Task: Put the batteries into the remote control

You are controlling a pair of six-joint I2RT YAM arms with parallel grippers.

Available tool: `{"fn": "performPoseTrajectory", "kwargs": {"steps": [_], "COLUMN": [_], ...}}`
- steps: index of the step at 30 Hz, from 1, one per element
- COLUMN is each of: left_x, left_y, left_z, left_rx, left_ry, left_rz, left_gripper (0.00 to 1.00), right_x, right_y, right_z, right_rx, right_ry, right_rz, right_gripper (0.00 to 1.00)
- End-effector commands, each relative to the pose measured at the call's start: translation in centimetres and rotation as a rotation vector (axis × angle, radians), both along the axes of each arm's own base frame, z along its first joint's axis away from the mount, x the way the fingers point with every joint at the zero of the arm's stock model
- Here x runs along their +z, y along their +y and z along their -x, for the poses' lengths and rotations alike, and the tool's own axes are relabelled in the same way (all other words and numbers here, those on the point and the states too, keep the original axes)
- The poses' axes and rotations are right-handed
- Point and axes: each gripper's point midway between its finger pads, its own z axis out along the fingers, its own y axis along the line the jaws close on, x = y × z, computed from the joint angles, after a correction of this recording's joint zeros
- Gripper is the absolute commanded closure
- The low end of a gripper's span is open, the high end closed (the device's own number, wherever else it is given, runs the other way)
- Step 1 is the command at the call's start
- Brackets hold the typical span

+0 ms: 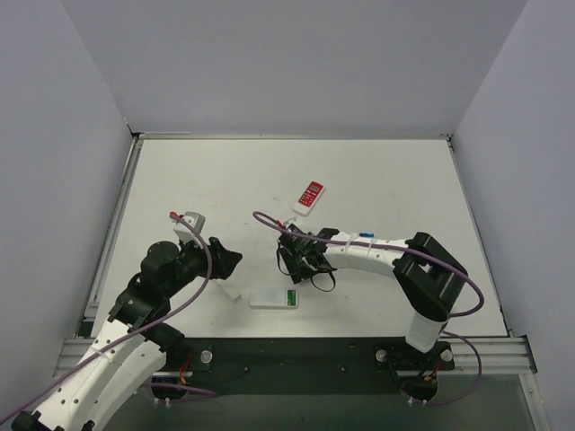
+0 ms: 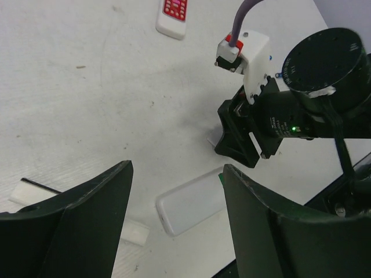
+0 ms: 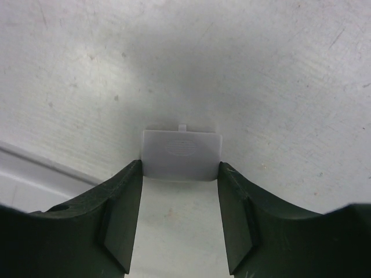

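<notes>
A white remote control (image 1: 269, 299) lies near the table's front edge with its back up, green batteries (image 1: 291, 297) showing in its open end. In the left wrist view the same remote control (image 2: 194, 204) lies between and beyond my open left fingers, with a sliver of green battery (image 2: 221, 177) at its end. My left gripper (image 1: 229, 263) (image 2: 177, 174) hovers above it and holds nothing. My right gripper (image 1: 293, 257) (image 3: 179, 171) is low on the table, with both fingertips against the sides of a flat white battery cover (image 3: 182, 152).
A second remote with a red face (image 1: 310, 197) (image 2: 173, 14) lies further back at mid-table. A long, narrow white piece (image 2: 133, 233) (image 1: 227, 290) rests by the left gripper. The right arm's wrist (image 2: 324, 87) stands close by.
</notes>
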Motion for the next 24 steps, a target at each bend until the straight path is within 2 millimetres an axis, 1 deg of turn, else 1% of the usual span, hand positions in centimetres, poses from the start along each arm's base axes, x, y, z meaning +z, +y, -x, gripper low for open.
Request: {"fn": "performPoseTrajectory", "kwargs": {"steps": [1,2,3,5,6,7,8,10,11,12,13,14,15,19,21,24], "left_x": [-0.8,-1.2,-1.4,-2.0,-2.0,-2.1,-1.9,-1.1,-0.8,0.0,0.3,0.8,1.7,3.2,3.6,3.8], "left_y": [-2.1,-2.2,-2.2,-1.8,-1.5,-0.8,-0.3,1.1,1.7,2.4,3.2,3.7,4.6,5.7,6.3,6.7], "left_z": [0.9,0.9,0.9,0.7,0.7,0.3,0.3,-0.2,-0.1,-0.1,-0.2,-0.2,-0.1,0.4,0.5,0.5], "left_rx": [-0.106,-0.108,-0.103,-0.071,-0.059,-0.017,0.006,0.073,0.095,0.120,0.164,0.186,0.221,0.264,0.291,0.305], "left_ry": [0.085,0.104,0.115,0.142,0.142,0.139,0.137,0.095,0.082,0.041,0.019,-0.004,-0.050,-0.148,-0.182,-0.205], "left_rz": [0.051,0.049,0.048,0.034,0.022,0.002,-0.014,-0.042,-0.051,-0.050,-0.059,-0.056,-0.049,-0.007,0.012,0.013], "left_gripper": [0.27,0.27,0.27,0.27,0.27,0.27,0.27,0.27,0.27,0.27,0.27,0.27,0.27,0.27,0.27,0.27], "right_x": [3.0,3.4,4.3,4.7,5.2,5.3,5.4,5.4,5.3,5.0,4.9,4.5,4.4,4.1,4.1,4.2], "right_y": [-0.9,-0.9,-0.8,-0.1,-0.2,0.2,0.4,0.4,0.8,0.6,0.5,0.6,0.6,1.0,1.2,1.7], "right_z": [1.0,1.3,1.4,3.1,3.3,4.0,4.7,5.3,5.7,6.0,6.0,6.5,6.6,6.9,6.8,6.8], "right_rx": [0.191,0.234,0.309,0.445,0.534,0.597,0.653,0.762,0.805,0.831,0.880,0.920,0.948,1.046,1.072,1.099], "right_ry": [-0.024,-0.031,-0.055,-0.029,-0.051,-0.042,-0.038,-0.036,-0.019,0.000,-0.001,0.016,0.016,0.015,0.012,0.009], "right_rz": [-0.007,-0.011,-0.017,-0.055,-0.044,-0.059,-0.054,-0.027,-0.025,-0.005,0.015,0.035,0.049,0.079,0.090,0.083], "right_gripper": [0.75,0.75,0.76,0.76,0.76,0.76,0.75,0.75,0.74,0.73,0.73,0.73,0.73,0.72,0.71,0.71]}}
